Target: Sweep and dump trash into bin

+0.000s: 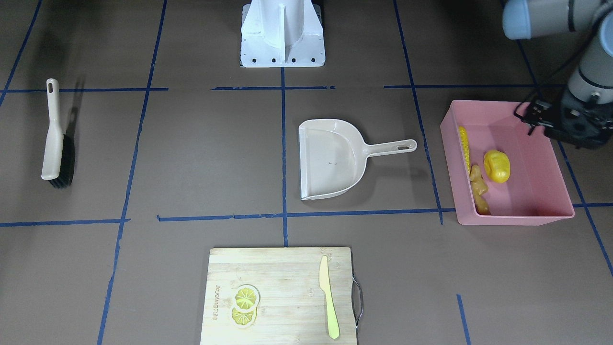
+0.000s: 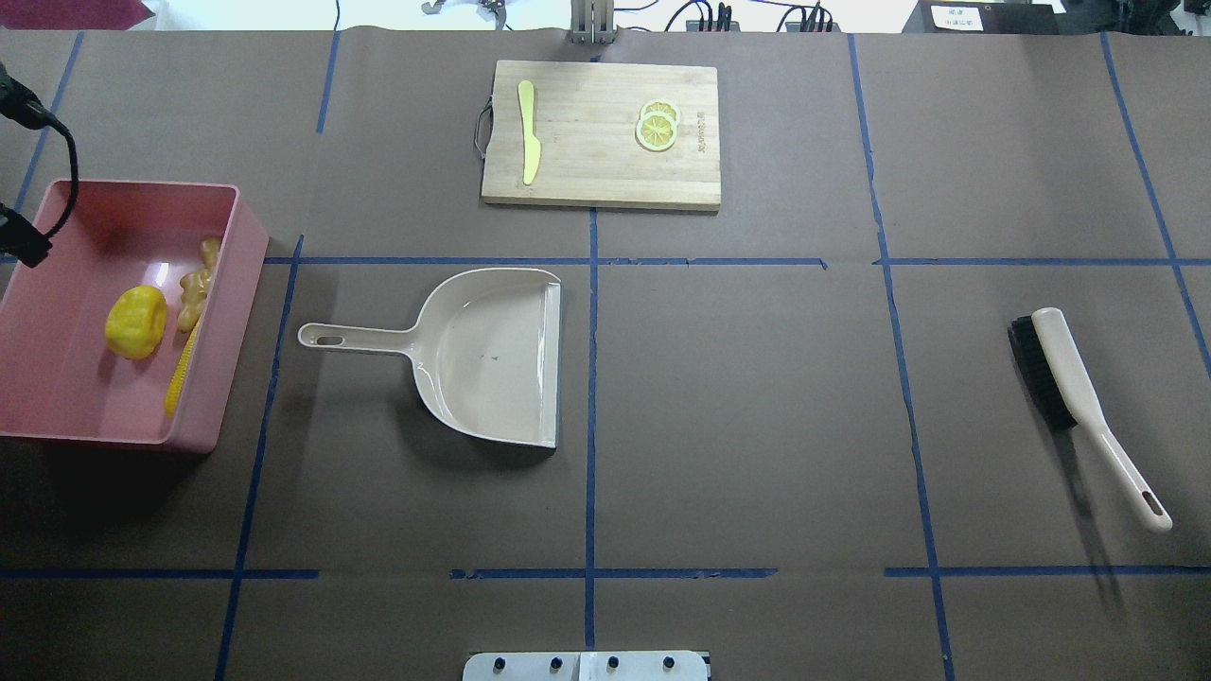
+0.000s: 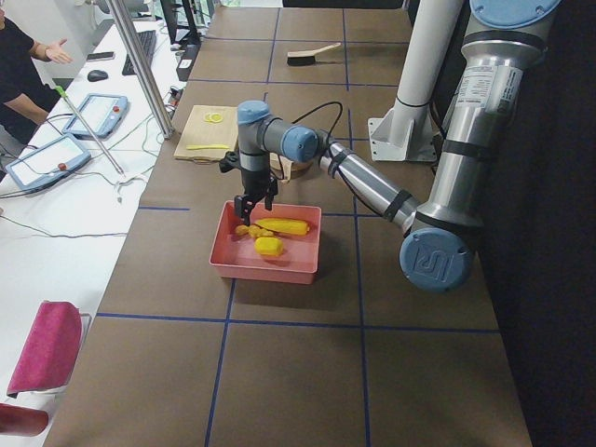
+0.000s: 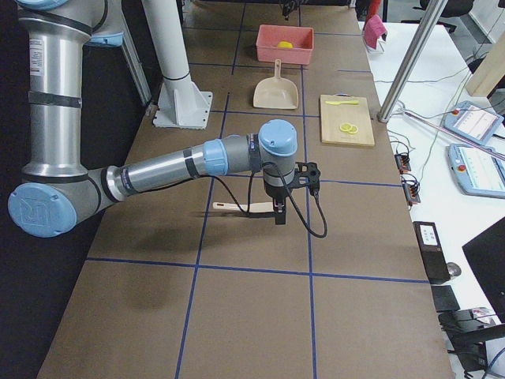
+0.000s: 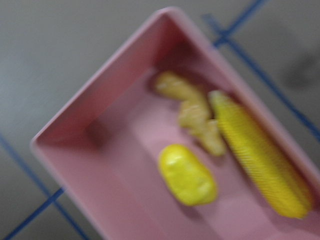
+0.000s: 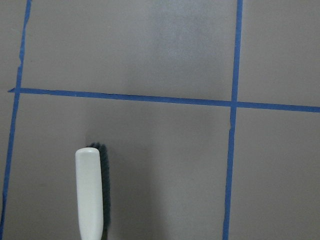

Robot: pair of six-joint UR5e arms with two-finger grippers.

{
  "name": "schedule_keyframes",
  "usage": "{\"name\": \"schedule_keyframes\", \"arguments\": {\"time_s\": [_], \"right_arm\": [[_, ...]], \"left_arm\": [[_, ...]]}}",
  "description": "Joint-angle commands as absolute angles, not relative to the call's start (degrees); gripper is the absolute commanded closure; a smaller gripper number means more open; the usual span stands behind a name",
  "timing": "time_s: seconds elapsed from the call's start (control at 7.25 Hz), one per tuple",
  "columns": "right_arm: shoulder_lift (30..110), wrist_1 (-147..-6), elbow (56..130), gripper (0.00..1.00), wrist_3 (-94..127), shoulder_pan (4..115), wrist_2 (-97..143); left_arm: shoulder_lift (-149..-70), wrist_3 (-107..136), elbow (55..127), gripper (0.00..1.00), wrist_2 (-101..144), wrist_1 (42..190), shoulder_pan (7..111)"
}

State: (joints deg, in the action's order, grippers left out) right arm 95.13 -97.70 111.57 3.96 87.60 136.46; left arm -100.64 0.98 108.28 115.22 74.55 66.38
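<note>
At the table's left end, the bin (image 1: pixel 515 219) holds all the trash: the corn cob (image 1: pixel 463 148) and ginger root (image 1: pixel 479 188) lie close together along the wall nearest the dustpan (image 1: pixel 330 163), and the potato-like lump (image 1: pixel 496 166) sits just beside them on the floor. Over the bin's robot-side outer corner hangs the left gripper (image 1: pixel 534 120), above the rim; its fingers are spread. The dustpan lies flat, apart from the bin, handle pointing toward it. A broad stretch of table (image 1: pixel 191 158) separates it from the brush (image 1: pixel 56 136) at the right end, where the right gripper (image 4: pixel 279 212) hangs over it, finger state not discernible
</note>
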Motion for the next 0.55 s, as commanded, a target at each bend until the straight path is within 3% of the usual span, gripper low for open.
{"name": "schedule_keyframes", "arguments": {"time_s": [0.0, 0.41], "right_arm": [[96.49, -97.56, 107.33, 0.0, 1.67, 88.68, 138.24], [97.29, -96.5, 105.55, 0.0, -0.79, 88.77, 138.25]], "left_arm": [[-98.54, 1.77, 103.29, 0.0, 120.62, 74.62, 73.8], [-95.72, -9.73, 94.76, 0.0, 127.79, 75.15, 82.51]]}}
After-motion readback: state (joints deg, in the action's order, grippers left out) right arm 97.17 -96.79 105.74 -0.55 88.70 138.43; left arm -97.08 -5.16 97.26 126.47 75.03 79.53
